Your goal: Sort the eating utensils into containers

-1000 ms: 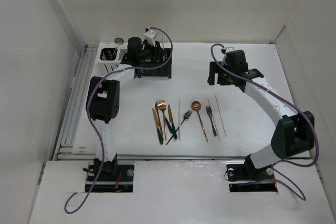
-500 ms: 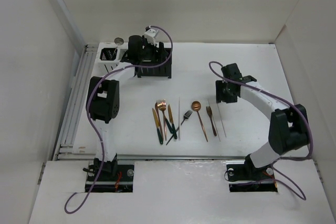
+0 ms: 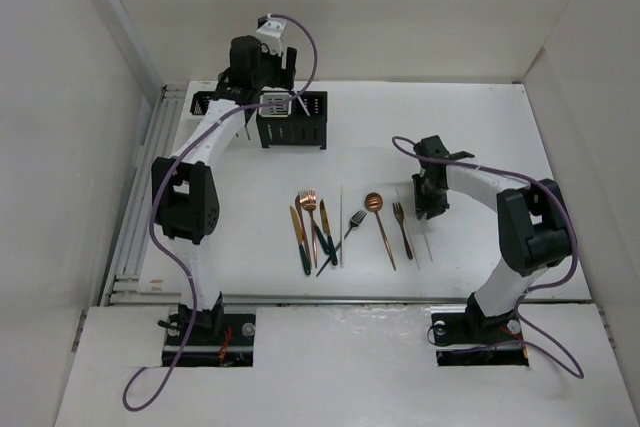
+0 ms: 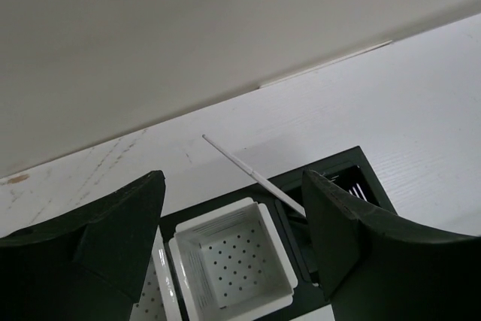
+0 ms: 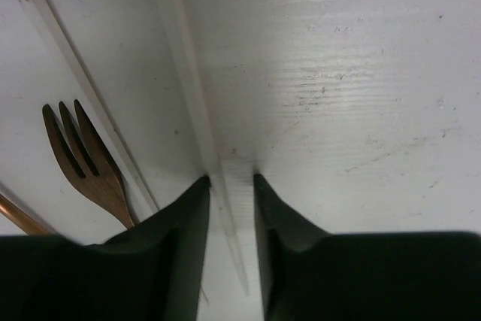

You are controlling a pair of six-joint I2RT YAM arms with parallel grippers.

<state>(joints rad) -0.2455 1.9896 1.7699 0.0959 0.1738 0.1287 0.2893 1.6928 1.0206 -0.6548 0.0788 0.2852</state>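
The white stick's [image 5: 188, 73] far end hides beneath the right tool [image 5: 230, 180], fingers narrowly parted astride it, low on the surface [image 5: 361, 73]. The left tool [image 4: 231, 186] gapes above a white caddy [image 4: 214, 222].

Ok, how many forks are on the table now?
3: one copper fork at the row's left, a dark-handled fork mid-row, a second copper fork by the right gripper. The containers may hide more.

The right hand [image 5: 231, 182] is straddling a stick [image 5: 192, 88] on the table [image 5: 361, 73], with bare table lying open to its right while a second stick [image 5: 83, 88] and a copper fork [image 5: 86, 159] are crowding its left. Under the left hand [image 4: 231, 186] a white caddy [image 4: 188, 291] is sitting open-topped. A leaning stick [image 4: 248, 171] is jutting from the black caddy [image 4: 353, 178] beside it, crossing between the fingers [image 4: 98, 238].
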